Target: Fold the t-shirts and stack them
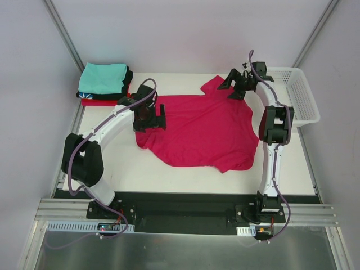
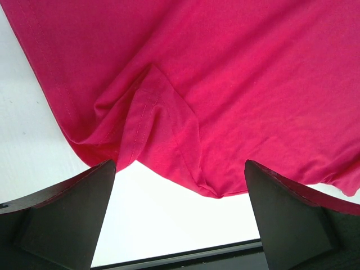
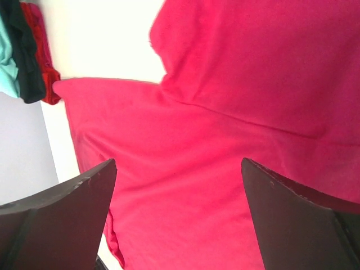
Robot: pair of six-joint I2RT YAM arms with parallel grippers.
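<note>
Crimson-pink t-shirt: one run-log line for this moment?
crimson-pink t-shirt: spread unfolded | left gripper: open at left edge | right gripper: open by far sleeve | folded stack: far-left corner

The crimson-pink t-shirt (image 1: 205, 132) lay spread but rumpled at centre, one sleeve reaching toward one o'clock. At ten o'clock sat the folded ones, stacked: teal tee (image 1: 103, 77) topmost, black tee (image 1: 128, 81) beneath, red tee (image 1: 93, 103) seemingly lowest.

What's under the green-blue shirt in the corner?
Under the teal t-shirt a black t-shirt peeks out, then a red t-shirt at the bottom. Only their edges show; the rest is covered.
</note>
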